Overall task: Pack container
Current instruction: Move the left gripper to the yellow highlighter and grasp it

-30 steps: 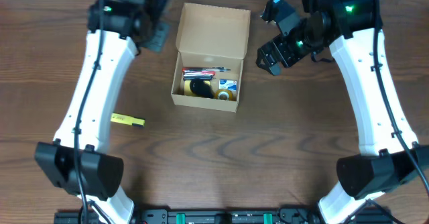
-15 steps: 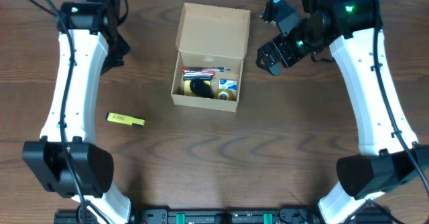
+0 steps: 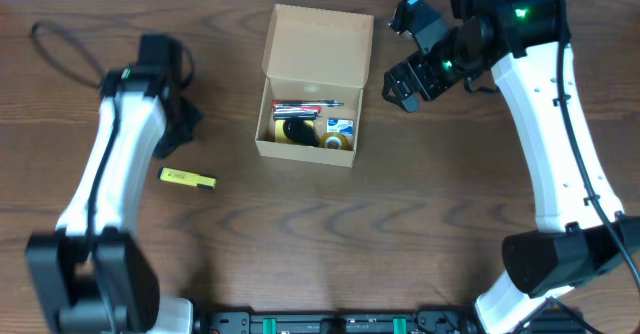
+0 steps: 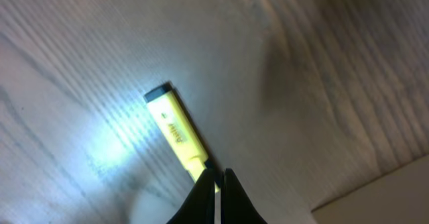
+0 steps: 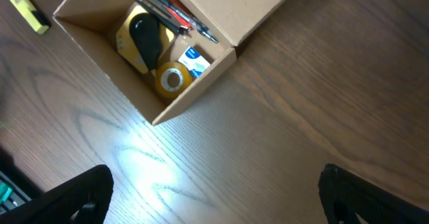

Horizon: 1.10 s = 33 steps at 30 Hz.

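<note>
The tan cardboard container (image 3: 348, 159) stands open at the table's middle back, its flap lid (image 3: 318, 42) raised behind it. Inside lie red pens, a black item, a tape roll and a blue-white item; the right wrist view (image 5: 221, 66) shows them too. A yellow highlighter (image 3: 189, 179) lies on the table left of the container; it also shows in the left wrist view (image 4: 175, 131). My left gripper (image 4: 218, 177) is shut and empty, above the highlighter's end. My right gripper (image 3: 400, 86) is open and empty, to the right of the container.
A black cable (image 3: 60, 39) loops in the air over the far left back. The dark wooden table (image 3: 340, 234) runs to the front edge, where the arm bases stand.
My left arm has swung from beside the container's lid out to the left and down toward the highlighter. The right arm and the container have not moved.
</note>
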{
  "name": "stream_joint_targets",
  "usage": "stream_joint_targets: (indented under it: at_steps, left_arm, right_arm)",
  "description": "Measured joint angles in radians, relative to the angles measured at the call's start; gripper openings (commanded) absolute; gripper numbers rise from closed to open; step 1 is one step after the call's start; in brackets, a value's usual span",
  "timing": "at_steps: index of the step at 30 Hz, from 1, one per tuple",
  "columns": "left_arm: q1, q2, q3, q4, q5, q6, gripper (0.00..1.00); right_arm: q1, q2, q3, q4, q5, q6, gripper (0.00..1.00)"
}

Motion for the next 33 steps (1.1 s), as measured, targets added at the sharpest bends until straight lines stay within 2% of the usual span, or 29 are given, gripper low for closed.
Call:
stream_joint_targets:
  at_steps: [1,3,7,10,12,14,21,33]
  left_arm:
    - [0.011,-0.042,-0.049,0.037,0.012,0.01,0.06]
    - [0.032,-0.121,-0.147,0.088,0.027,0.026,0.13]
    - [0.043,-0.154,-0.26,0.132,0.04,0.035,0.26]
    - [0.053,-0.151,-0.325,0.193,0.043,-0.001,0.35]
    - [0.061,-0.149,-0.362,0.239,0.051,-0.033,0.47]
    - [0.064,-0.145,-0.39,0.283,0.057,-0.069,0.51]
    - [0.064,-0.127,-0.438,0.386,0.058,-0.14,0.55]
    - [0.067,-0.008,-0.462,0.432,0.07,-0.27,0.59]
  right_arm:
    - [0.0,0.0,0.0,0.0,0.0,0.0,0.99]
    - [0.0,0.0,0.0,-0.001,0.0,0.0,0.99]
    - [0.0,0.0,0.0,0.0,0.001,0.0,0.99]
    - [0.0,0.0,0.0,-0.001,0.002,0.0,0.99]
    - [0.0,0.0,0.0,0.0,0.002,0.0,0.99]
    - [0.0,0.0,0.0,0.0,0.002,0.0,0.99]
    - [0.0,0.0,0.0,0.0,0.002,0.0,0.99]
    - [0.0,0.0,0.0,0.0,0.002,0.0,0.99]
